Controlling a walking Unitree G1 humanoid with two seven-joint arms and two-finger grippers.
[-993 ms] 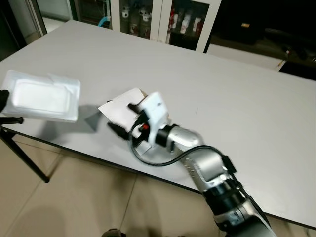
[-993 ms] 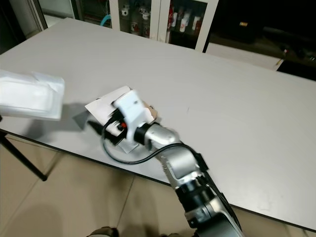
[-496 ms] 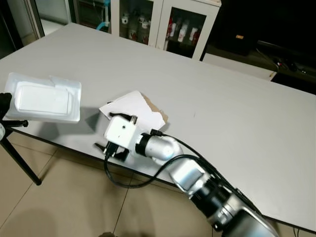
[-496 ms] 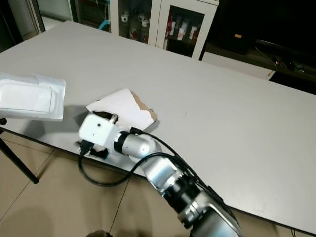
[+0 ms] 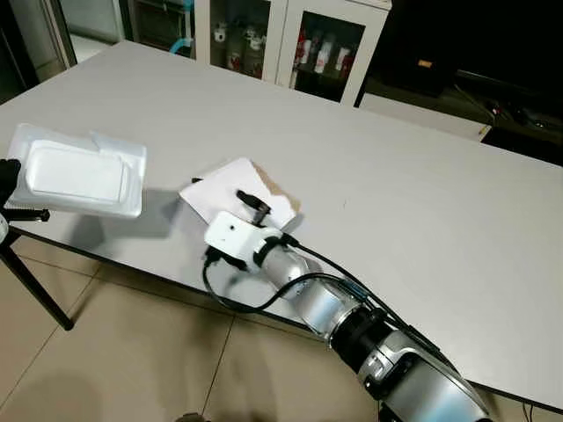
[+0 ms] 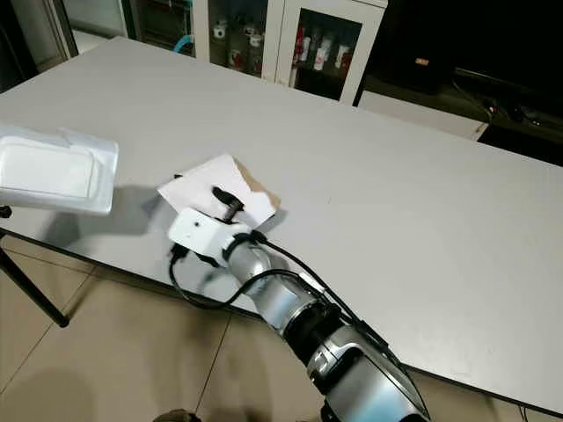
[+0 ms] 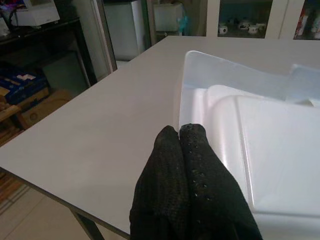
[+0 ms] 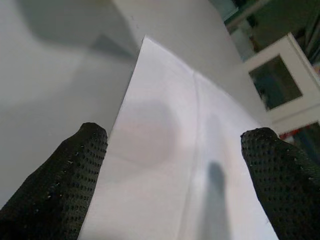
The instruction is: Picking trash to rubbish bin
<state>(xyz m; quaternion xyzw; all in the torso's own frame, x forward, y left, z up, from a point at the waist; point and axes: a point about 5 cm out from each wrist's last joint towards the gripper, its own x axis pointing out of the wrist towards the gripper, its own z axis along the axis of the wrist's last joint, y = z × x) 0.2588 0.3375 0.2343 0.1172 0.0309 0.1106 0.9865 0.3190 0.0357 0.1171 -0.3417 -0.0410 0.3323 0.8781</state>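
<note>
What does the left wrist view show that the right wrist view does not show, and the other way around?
Left wrist view: the left hand, its two black fingers pressed together on the rim of a white foam tray, with a dark shelf in the room beyond the table edge.

Right wrist view: the right hand with its fingers spread wide apart over a flat white sheet of paper with a crease, which lies on the table, not yet gripped.

Both share: the grey table and glass-door cabinets in the background.
</note>
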